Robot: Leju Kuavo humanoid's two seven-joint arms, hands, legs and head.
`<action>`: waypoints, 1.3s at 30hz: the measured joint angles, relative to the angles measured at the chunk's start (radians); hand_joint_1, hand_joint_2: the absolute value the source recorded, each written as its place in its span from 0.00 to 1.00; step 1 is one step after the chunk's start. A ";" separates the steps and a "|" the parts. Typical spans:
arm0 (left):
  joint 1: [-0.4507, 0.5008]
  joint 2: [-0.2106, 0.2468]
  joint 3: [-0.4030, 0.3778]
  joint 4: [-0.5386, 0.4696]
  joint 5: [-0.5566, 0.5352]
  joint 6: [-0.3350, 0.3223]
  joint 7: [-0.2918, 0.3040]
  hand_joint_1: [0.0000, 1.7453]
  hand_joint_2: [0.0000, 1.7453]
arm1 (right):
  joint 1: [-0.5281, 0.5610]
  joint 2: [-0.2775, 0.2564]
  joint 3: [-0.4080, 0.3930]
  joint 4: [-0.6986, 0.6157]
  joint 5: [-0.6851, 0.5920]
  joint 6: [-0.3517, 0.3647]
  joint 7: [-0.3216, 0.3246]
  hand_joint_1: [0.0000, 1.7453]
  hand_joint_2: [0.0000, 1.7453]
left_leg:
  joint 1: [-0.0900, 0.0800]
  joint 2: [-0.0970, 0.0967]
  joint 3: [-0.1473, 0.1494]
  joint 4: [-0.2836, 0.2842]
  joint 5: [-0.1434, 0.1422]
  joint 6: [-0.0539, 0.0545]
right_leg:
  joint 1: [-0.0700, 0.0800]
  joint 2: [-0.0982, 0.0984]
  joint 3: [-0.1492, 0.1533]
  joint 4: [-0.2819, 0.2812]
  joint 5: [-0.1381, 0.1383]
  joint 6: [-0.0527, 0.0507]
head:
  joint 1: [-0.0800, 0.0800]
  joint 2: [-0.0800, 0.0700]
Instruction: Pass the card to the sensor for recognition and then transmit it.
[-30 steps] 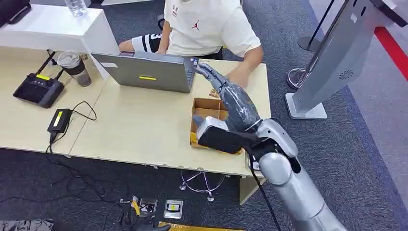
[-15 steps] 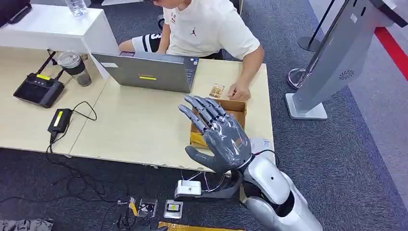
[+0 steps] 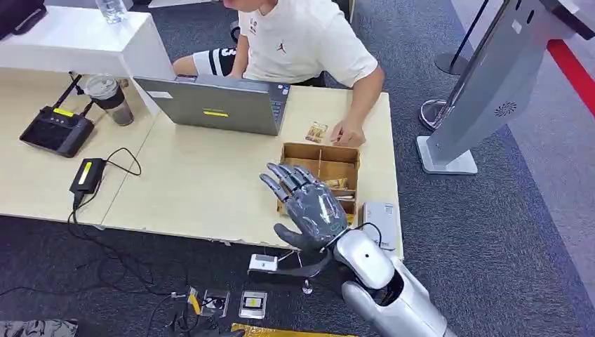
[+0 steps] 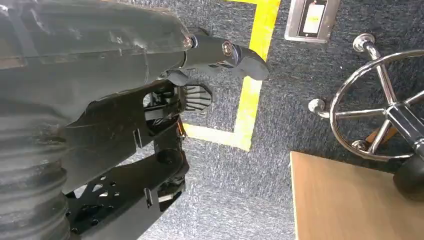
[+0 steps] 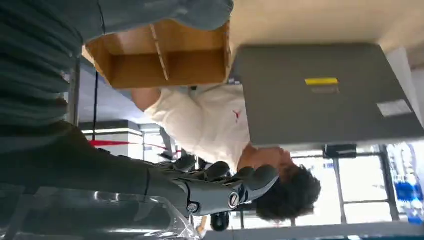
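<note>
Head view shows our right hand (image 3: 309, 207) spread and empty above the cardboard box (image 3: 300, 151) where a card (image 3: 335, 184) lies, so we judge the pickup not yet begun and next must lower onto it; our left hand's (image 4: 220, 52) state we cannot tell.

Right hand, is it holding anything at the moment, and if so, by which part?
Nothing is held: the right hand hangs above the cardboard box with its fingers spread apart and no card in it.

Bare table (image 3: 203, 182) left of box (image 3: 321, 151); laptop (image 3: 214, 105) (and person's hand (image 3: 346, 133)) block beyond
</note>
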 joint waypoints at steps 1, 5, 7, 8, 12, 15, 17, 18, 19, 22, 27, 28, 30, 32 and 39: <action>0.000 0.000 0.000 0.000 0.000 0.000 0.000 0.00 1.00 | -0.002 0.002 0.003 0.008 0.000 0.003 0.000 0.00 1.00 | 0.000 0.000 0.000 0.000 0.000 0.000 | 0.000 0.000 0.000 0.000 0.000 0.000 | 0.000 0.000; -0.001 0.000 0.000 0.000 0.000 0.000 0.000 0.00 1.00 | -0.018 0.018 0.010 0.082 -0.001 0.007 0.014 0.00 1.00 | 0.000 0.000 0.000 0.000 0.000 0.000 | 0.000 0.000 0.000 0.000 0.000 0.000 | 0.000 0.000; -0.001 0.000 0.000 0.000 0.000 -0.001 0.000 0.00 1.00 | -0.019 0.019 0.011 0.103 0.000 0.005 0.021 0.00 1.00 | 0.000 0.000 0.000 0.000 0.000 0.000 | 0.000 0.000 0.000 0.000 0.000 0.000 | 0.000 0.000; -0.001 0.000 0.000 0.000 -0.001 -0.001 0.000 0.00 1.00 | -0.020 0.019 0.013 0.108 0.000 0.004 0.023 0.00 1.00 | 0.000 0.000 0.000 0.000 0.000 0.000 | 0.000 0.000 0.000 0.000 0.000 0.000 | 0.000 0.000; -0.003 -0.002 0.000 0.000 -0.004 -0.002 0.003 0.00 1.00 | -0.026 0.019 0.014 0.135 0.000 -0.004 0.039 0.00 1.00 | 0.000 0.000 0.000 0.000 0.000 0.000 | 0.000 0.000 0.000 0.000 0.000 0.000 | 0.000 0.000; -0.004 -0.003 0.000 0.000 -0.005 -0.003 0.004 0.00 1.00 | -0.027 0.019 0.013 0.151 0.001 -0.009 0.052 0.00 1.00 | 0.000 0.000 0.000 0.000 0.000 0.000 | 0.000 0.000 0.000 0.000 0.000 0.000 | 0.000 0.000; -0.005 -0.003 0.000 0.000 -0.007 -0.003 0.006 0.00 1.00 | -0.029 0.019 0.008 0.159 0.003 -0.015 0.062 0.00 1.00 | 0.000 0.000 0.001 0.000 0.000 0.000 | 0.000 0.000 0.000 0.000 0.000 0.000 | 0.000 0.000; -0.005 -0.004 0.000 0.000 -0.008 -0.003 0.008 0.00 1.00 | -0.030 0.019 0.005 0.163 0.003 -0.018 0.066 0.00 1.00 | 0.000 0.000 0.001 0.000 0.000 0.000 | 0.000 0.000 0.000 0.000 0.000 0.000 | 0.000 0.000; -0.006 -0.004 0.000 0.000 -0.008 -0.004 0.010 0.00 1.00 | -0.031 0.018 0.003 0.167 0.003 -0.021 0.070 0.00 1.00 | 0.000 0.000 0.001 0.000 0.000 0.000 | 0.000 0.000 0.000 0.000 0.000 0.000 | 0.000 0.000; -0.008 -0.005 0.000 0.000 -0.015 -0.005 0.012 0.00 1.00 | -0.036 0.015 -0.011 0.182 0.003 -0.035 0.083 0.00 1.00 | 0.000 0.000 0.001 0.000 0.000 0.000 | 0.000 0.000 0.000 0.000 0.000 0.000 | 0.000 0.000; -0.010 -0.006 0.000 0.000 -0.017 -0.004 0.014 0.00 1.00 | -0.050 0.010 -0.042 0.207 -0.001 -0.059 0.106 0.00 1.00 | 0.000 0.000 0.001 0.000 0.000 0.000 | 0.000 0.000 0.000 0.000 0.000 0.000 | 0.000 0.000; -0.010 -0.006 0.000 0.000 -0.017 -0.004 0.014 0.00 1.00 | -0.053 0.009 -0.049 0.212 -0.003 -0.062 0.108 0.00 1.00 | 0.000 0.000 0.001 0.000 0.000 0.000 | 0.000 0.000 0.000 0.000 0.000 0.000 | 0.000 0.000; -0.011 -0.006 0.000 0.000 -0.016 -0.003 0.014 0.00 1.00 | -0.060 0.008 -0.059 0.222 -0.005 -0.067 0.110 0.00 1.00 | 0.000 0.000 0.001 0.000 0.000 0.000 | 0.000 0.000 0.000 0.000 0.000 0.000 | 0.000 0.000; -0.011 -0.006 0.000 0.000 -0.014 -0.003 0.014 0.00 1.00 | -0.064 0.008 -0.070 0.230 -0.010 -0.070 0.110 0.00 1.00 | 0.000 0.000 0.001 0.000 0.000 0.000 | 0.000 0.000 0.000 0.000 0.000 0.000 | 0.000 0.000; -0.011 -0.006 0.000 0.000 -0.014 -0.002 0.014 0.00 1.00 | -0.075 0.008 -0.095 0.267 -0.014 -0.078 0.113 0.00 1.00 | 0.000 0.000 0.000 0.000 0.000 0.000 | 0.000 0.000 0.000 0.000 0.000 0.000 | 0.000 0.000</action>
